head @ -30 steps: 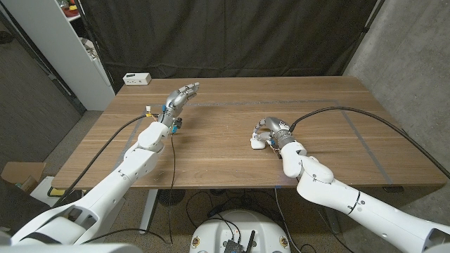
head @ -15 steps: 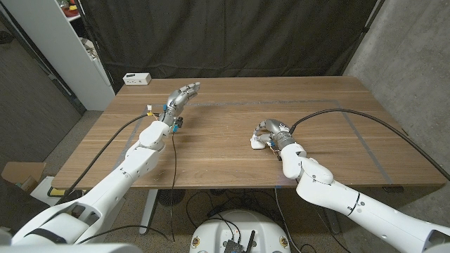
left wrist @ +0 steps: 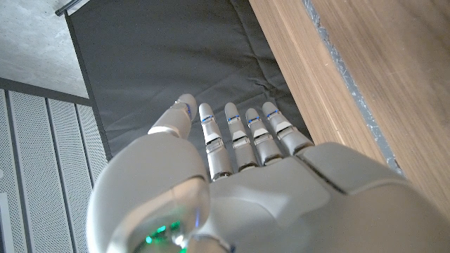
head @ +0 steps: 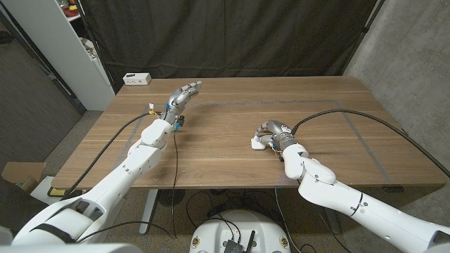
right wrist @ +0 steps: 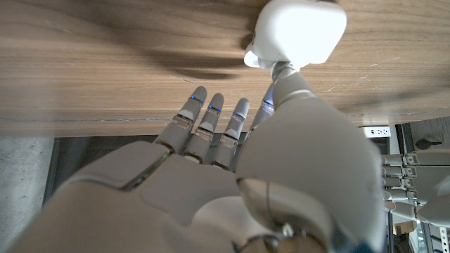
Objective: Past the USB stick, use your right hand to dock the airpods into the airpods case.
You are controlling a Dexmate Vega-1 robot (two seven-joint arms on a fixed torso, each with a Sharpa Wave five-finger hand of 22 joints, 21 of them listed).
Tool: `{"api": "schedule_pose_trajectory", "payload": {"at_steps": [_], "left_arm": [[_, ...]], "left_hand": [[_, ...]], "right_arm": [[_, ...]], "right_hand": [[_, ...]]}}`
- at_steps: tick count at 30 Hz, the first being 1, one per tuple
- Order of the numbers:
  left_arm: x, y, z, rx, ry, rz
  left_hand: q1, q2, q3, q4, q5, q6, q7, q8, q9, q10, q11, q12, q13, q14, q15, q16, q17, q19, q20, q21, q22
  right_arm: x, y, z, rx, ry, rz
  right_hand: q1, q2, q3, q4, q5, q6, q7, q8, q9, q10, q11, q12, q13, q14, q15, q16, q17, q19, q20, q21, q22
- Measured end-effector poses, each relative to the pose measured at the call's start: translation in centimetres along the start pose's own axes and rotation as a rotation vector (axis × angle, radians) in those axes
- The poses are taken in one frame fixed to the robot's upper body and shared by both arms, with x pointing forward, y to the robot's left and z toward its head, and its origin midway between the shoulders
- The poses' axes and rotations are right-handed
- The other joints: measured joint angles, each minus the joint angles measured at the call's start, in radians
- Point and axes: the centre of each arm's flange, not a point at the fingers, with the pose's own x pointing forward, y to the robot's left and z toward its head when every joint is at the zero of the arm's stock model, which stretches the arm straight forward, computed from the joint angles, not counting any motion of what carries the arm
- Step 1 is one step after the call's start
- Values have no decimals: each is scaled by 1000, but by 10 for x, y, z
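Wooden bench (head: 232, 151) spread under both arms, dark curtain behind, a white power strip (head: 137, 79) at its 11 o'clock corner. Left robot hand (head: 181, 97) raised near 10 o'clock, fingers straight and apart, holding nothing; same in the left wrist view (left wrist: 232, 183). Right robot hand (head: 273, 132) near centre, toward 3 o'clock, fingers bent and narrowly spread, thumb tip touching the airpods case (head: 258, 143). Seen in the right wrist view as a white rounded block (right wrist: 299, 31) on the bench at the thumb's end; lid state hard to tell. Airpods themselves too small or hidden to pick out; likewise any USB stick.

Judged progress: late, at or near the docking, perhaps pressing the case; cannot confirm the buds seated or the lid closed.

Against the earlier frames: right robot hand shifted slightly toward 3 o'clock, case barely moved; left robot hand essentially unchanged.
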Motion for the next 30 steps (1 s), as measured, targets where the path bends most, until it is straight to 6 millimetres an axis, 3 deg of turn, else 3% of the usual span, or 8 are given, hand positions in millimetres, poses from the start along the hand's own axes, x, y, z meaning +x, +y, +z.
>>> {"api": "schedule_pose_trajectory", "payload": {"at_steps": [30], "left_arm": [[5,0,-3,-5,-1,-8]], "left_hand": [[0,0,0,0,0,0,0,0,0,0,0,0,0,0,0,0,0,0,0,-8,0]], "right_arm": [[-8,-2,15,10,-18,-25]], "right_hand": [[0,0,-16,0,0,9,2,-2,2,-4,4,0,14,0,0,-6,0,0,0,0,0]]}}
